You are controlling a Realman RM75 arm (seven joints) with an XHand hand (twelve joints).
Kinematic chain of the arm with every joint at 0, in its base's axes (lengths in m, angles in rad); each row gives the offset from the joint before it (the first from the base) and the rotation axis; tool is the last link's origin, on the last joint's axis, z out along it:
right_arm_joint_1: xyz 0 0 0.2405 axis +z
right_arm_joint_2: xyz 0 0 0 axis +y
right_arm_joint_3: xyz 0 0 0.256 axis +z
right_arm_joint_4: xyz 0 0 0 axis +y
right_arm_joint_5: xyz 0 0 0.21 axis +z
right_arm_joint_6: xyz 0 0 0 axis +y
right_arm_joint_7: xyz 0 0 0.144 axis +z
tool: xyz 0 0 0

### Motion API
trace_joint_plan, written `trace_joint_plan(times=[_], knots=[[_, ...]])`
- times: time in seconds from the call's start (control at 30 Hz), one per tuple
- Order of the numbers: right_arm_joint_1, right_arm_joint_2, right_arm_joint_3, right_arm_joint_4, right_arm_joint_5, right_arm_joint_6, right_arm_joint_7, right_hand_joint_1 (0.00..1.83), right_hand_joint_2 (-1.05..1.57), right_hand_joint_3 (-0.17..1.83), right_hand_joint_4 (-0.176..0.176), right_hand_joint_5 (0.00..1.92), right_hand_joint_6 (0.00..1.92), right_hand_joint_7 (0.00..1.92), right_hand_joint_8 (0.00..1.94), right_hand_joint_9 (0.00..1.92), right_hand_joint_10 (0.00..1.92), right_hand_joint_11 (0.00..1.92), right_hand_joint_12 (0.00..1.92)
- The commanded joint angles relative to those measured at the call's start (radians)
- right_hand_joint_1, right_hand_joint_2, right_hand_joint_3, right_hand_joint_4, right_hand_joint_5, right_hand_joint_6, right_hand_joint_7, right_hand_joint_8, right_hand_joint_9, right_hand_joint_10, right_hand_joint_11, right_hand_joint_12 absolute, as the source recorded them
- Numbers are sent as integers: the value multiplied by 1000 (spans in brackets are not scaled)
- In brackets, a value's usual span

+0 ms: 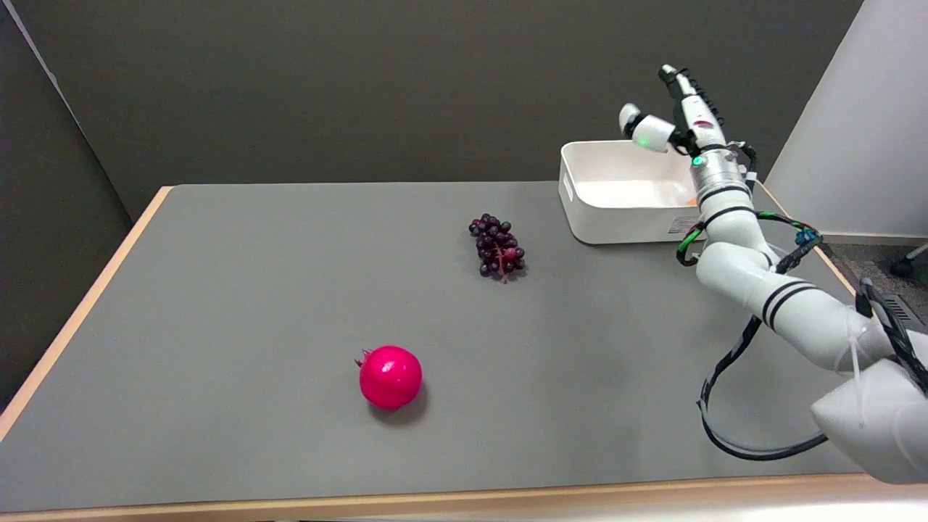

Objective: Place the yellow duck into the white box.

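The white box (622,220) stands at the table's far right. My right hand (676,116) hangs in the air over the box's right end, its fingers spread and pointing up, with nothing in them. Inside the box, right beside my wrist, a small orange-yellow patch (689,200) shows. It may be the yellow duck, but the arm hides the rest of it. No duck lies on the table top.
A bunch of dark purple grapes (497,247) lies left of the box, about mid-table. A pink-red pomegranate (390,376) sits nearer the front edge. My right arm (768,290) crosses the table's right side, with black cables looping beneath it.
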Motion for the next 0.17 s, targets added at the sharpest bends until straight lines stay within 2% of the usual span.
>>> trace_joint_plan(times=[0.03, 0.13, 0.17], knots=[[-373, 26, 30, 274, 159, 618, 853, 290, 635, 954, 30, 53, 225, 70, 206, 9, 349, -1, 425], [-491, 17, 84, 275, 159, 699, 961, 306, 671, 980, 25, 33, 108, 1, 130, -1, 172, -1, 168], [-513, 13, 95, 271, 159, 712, 981, 271, 681, 945, 21, 19, 125, 0, 110, -1, 151, -1, 154]])
